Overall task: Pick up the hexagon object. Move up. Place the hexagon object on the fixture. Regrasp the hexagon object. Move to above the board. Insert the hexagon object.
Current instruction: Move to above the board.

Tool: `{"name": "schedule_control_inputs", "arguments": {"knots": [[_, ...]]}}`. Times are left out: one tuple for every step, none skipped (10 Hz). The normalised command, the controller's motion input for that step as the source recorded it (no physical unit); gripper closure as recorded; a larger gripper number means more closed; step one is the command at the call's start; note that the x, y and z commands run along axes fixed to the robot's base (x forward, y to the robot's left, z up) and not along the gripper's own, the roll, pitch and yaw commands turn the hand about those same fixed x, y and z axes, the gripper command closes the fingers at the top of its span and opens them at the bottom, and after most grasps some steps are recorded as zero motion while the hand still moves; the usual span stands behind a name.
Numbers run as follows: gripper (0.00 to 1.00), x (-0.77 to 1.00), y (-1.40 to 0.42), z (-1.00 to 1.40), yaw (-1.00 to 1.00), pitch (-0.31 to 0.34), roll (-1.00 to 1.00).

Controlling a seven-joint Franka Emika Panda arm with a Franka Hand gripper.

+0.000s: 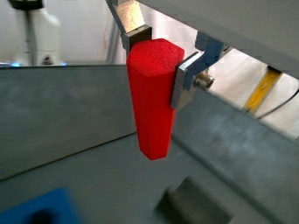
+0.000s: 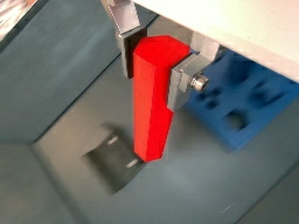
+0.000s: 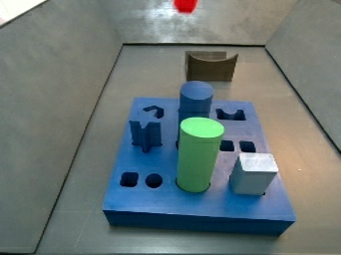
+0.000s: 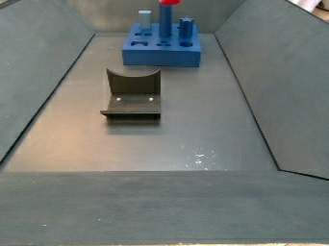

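Observation:
My gripper (image 1: 158, 54) is shut on the hexagon object (image 1: 152, 101), a long bright red faceted rod. It hangs upright from the silver fingers (image 1: 184, 79), held near its top end and well above the floor. Both wrist views show this grip, gripper (image 2: 158, 57) on rod (image 2: 153, 109). Under the rod's lower end lies the dark fixture (image 2: 114, 159), also seen as a notched block (image 3: 209, 66). The blue board (image 2: 239, 101) lies off to one side. In a side view only the rod's red tip (image 3: 185, 5) shows at the upper edge; the gripper is out of frame there.
The board (image 3: 200, 211) carries a tall light green cylinder (image 3: 198, 154), a blue cylinder (image 3: 196, 100) and a white block (image 3: 253, 172). Grey sloping walls enclose the floor (image 4: 154, 144). The fixture (image 4: 133, 93) stands between the near floor and the board (image 4: 164, 55).

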Motion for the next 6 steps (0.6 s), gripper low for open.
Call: {"name": "schedule_control_inputs", "arguments": {"knots": [[1.00, -0.57, -1.00, 0.13, -0.18, -0.108, -1.00], [1.00, -0.44, -0.72, 0.10, -0.18, -0.107, -1.00], [1.00, -0.26, -0.35, 0.04, -0.18, -0.098, -1.00], [1.00, -0.19, -0.23, 0.03, -0.17, -0.095, -0.98], [1.00, -0.12, -0.09, 0.02, -0.10, -0.061, -0.68], [1.00, -0.08, -0.05, 0.01, -0.05, -0.046, -0.41]]}}
